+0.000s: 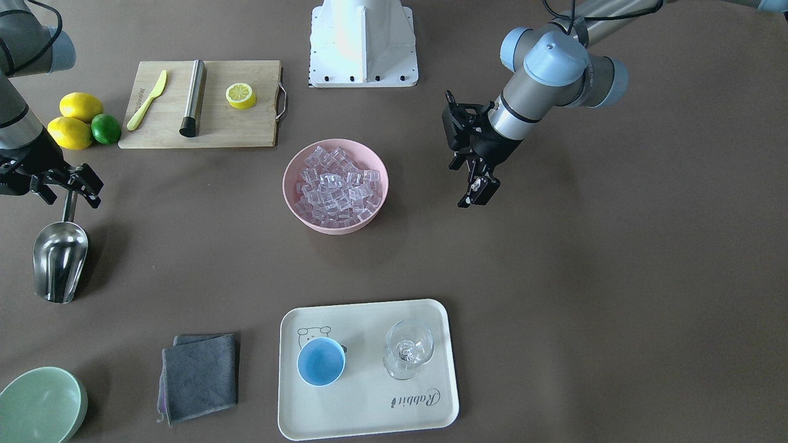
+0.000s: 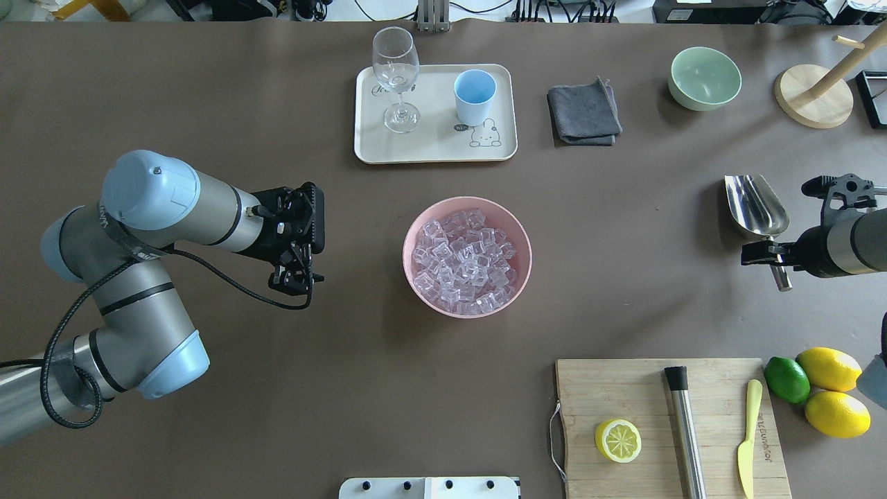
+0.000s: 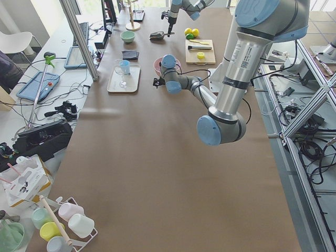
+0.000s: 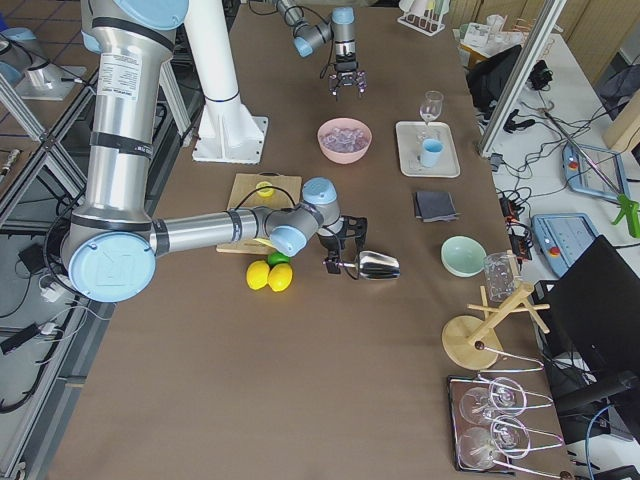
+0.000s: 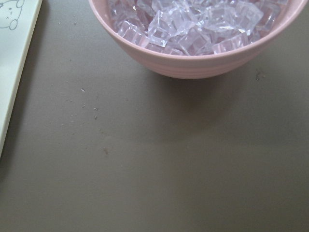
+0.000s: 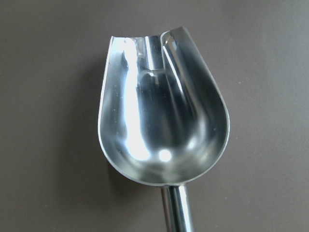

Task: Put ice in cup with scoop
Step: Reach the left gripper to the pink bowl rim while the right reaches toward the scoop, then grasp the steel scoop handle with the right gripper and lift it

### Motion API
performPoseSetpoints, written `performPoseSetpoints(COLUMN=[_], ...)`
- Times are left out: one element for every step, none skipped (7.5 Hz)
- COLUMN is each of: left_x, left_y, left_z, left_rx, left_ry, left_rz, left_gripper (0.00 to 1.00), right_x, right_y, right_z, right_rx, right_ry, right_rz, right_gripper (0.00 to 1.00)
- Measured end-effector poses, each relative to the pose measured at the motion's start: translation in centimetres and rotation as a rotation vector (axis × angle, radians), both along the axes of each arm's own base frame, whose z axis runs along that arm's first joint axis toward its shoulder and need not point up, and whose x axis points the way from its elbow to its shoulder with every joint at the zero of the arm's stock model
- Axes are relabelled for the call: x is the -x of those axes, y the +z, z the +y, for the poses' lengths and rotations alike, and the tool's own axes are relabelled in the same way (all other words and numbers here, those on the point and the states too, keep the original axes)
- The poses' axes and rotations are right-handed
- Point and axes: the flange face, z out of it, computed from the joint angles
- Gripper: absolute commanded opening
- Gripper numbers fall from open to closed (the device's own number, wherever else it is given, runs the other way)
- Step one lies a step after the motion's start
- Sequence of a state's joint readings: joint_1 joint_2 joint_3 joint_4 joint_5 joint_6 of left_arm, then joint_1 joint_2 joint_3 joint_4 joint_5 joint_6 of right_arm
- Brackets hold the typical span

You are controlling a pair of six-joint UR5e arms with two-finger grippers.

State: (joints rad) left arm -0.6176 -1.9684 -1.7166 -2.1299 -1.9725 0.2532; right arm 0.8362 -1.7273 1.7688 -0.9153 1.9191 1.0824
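Note:
The ice (image 1: 337, 184) fills a pink bowl (image 1: 287, 184) at the table's middle; it also shows in the overhead view (image 2: 466, 256) and the left wrist view (image 5: 193, 24). The light-blue cup (image 1: 321, 362) stands upright and empty on a cream tray (image 1: 369, 406). The steel scoop (image 1: 60, 258) lies empty on the table, trough up (image 6: 159, 125). My right gripper (image 1: 68, 187) is open, its fingers on either side of the scoop's handle. My left gripper (image 1: 477, 194) is open and empty, hovering beside the bowl, apart from it.
A clear stemmed glass (image 1: 408, 349) shares the tray with the cup. A cutting board (image 1: 228, 126) holds a steel rod (image 1: 193, 97), a yellow knife and a half lemon. Lemons and a lime (image 1: 106, 129), a grey cloth (image 1: 200, 375) and a pale green bowl (image 1: 40, 406) lie near the scoop's side.

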Motion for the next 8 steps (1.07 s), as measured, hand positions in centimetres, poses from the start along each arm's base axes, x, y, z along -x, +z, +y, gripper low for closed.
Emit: performPoseSetpoints(left_x=[-1.1, -2.9, -4.1, -5.1, -6.6, -7.9, -8.8, -9.2], left_y=[-0.5, -1.4, -1.8, -2.4, -3.5, -4.6, -5.3, -5.6], left_z=[-0.2, -0.8, -1.3, -1.8, -2.6, -3.3, -3.7, -4.0], left_rx=[0.044, 0.098, 0.127, 0.139, 0.147, 0.137, 0.119, 0.11], left_ry=[0.013, 0.032, 0.048, 0.06, 0.081, 0.106, 0.125, 0.135], left_rz=[0.021, 0.038, 0.045, 0.049, 0.053, 0.056, 0.056, 0.055], left_gripper=[0.99, 0.99, 0.99, 0.98, 0.98, 0.98, 0.98, 0.98], right_x=[0.6, 1.0, 1.1, 1.0, 0.6, 0.3, 0.1, -0.1], right_y=[0.2, 0.3, 0.4, 0.5, 0.7, 0.7, 0.7, 0.2], right_z=[0.4, 0.6, 0.8, 1.1, 1.5, 1.9, 2.1, 2.2], right_rx=[-0.001, -0.002, -0.004, -0.013, -0.021, -0.027, -0.039, -0.062], right_ry=[-0.004, -0.009, -0.014, -0.018, -0.023, -0.028, -0.04, -0.067], right_rz=[0.006, 0.011, 0.012, 0.008, 0.002, -0.002, -0.001, -0.005], right_gripper=[0.56, 0.29, 0.0, 0.0, 0.0, 0.0, 0.0, 0.0])
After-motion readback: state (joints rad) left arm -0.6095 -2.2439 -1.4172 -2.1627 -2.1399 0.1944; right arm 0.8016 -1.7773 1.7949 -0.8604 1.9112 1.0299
